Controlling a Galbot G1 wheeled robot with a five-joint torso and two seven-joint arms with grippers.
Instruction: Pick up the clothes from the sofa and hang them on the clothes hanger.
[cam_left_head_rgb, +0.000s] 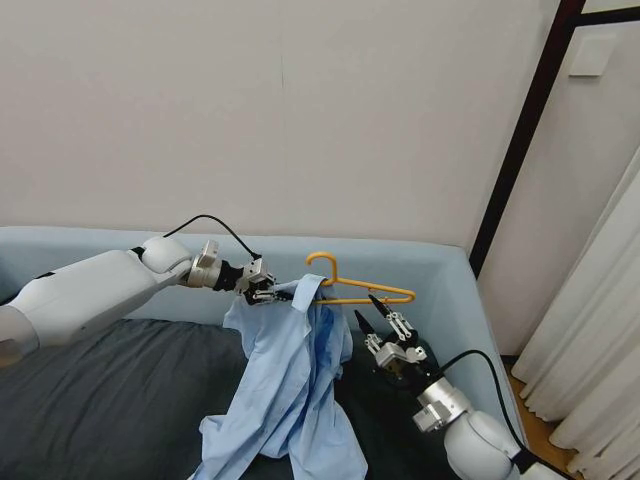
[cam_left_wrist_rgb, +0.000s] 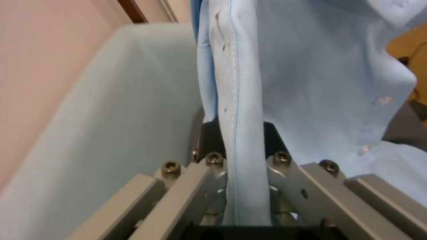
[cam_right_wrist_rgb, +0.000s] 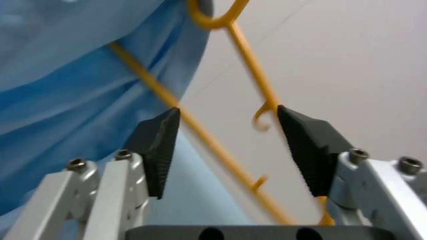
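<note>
Shirt hangs mid-frame above the sofa, half on the hanger, its edge pinched by my left fingers. My right fingers gape around the hanger without gripping it, so it could tilt and shed the shirt.

I see the light blue shirt hanging crumpled, its collar end draped over the left half of the orange hanger and its tail trailing onto the dark sofa seat. The hanger sits roughly level, hook up, right arm bare.
</note>
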